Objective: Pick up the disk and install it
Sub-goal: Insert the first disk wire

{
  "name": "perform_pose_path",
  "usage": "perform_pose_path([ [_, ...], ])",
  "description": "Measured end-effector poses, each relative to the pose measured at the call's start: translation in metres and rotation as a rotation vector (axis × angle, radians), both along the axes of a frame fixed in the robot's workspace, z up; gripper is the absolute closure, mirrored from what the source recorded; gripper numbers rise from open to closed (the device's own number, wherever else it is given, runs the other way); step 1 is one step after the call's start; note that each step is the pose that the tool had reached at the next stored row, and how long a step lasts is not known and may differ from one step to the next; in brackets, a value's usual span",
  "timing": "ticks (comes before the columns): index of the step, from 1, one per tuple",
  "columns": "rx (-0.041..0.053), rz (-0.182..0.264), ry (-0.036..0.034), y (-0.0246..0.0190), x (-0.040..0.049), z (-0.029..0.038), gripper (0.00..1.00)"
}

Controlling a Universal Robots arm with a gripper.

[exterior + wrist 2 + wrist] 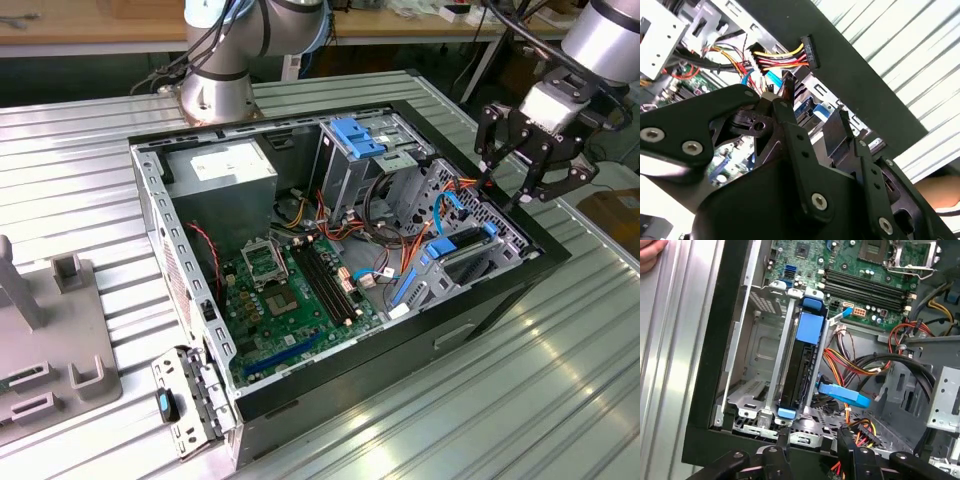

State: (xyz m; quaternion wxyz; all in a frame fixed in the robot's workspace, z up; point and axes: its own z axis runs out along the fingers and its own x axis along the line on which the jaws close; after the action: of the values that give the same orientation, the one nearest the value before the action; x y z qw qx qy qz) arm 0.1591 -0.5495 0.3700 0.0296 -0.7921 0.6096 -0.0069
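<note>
In the exterior view, the open computer case [150, 200] lies on the ribbed metal table [60, 160], the disk [458, 244] sits on edge in the bay along the case wall at the exterior view's right, and the gripper [505, 190] hovers above that wall's rim, fingers spread and empty.

The gripper [812, 102] hangs over an open computer case, its black fingers [792, 130] spread apart. The black case wall [860, 75] runs diagonally across. On top of the wall, at its inner edge, is a black power connector [807, 50] with yellow, orange and red wires. A blue flat cable [772, 77] lies a little further in from the wall, and deeper still the green motherboard [692, 86] shows. Outside the wall is the ribbed metal table [905, 40].
</note>
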Motion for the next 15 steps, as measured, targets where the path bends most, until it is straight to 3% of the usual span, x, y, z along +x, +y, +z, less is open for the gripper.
perform_pose_path([
  [10,0.0005,0.167,0.0,0.0002,0.0051,-0.001,0.5],
  [13,0.0005,0.204,-0.0001,0.0033,0.0059,-0.0016,0.5],
  [15,0.0006,0.22,0.0,0.0045,0.0111,-0.0019,0.5],
])
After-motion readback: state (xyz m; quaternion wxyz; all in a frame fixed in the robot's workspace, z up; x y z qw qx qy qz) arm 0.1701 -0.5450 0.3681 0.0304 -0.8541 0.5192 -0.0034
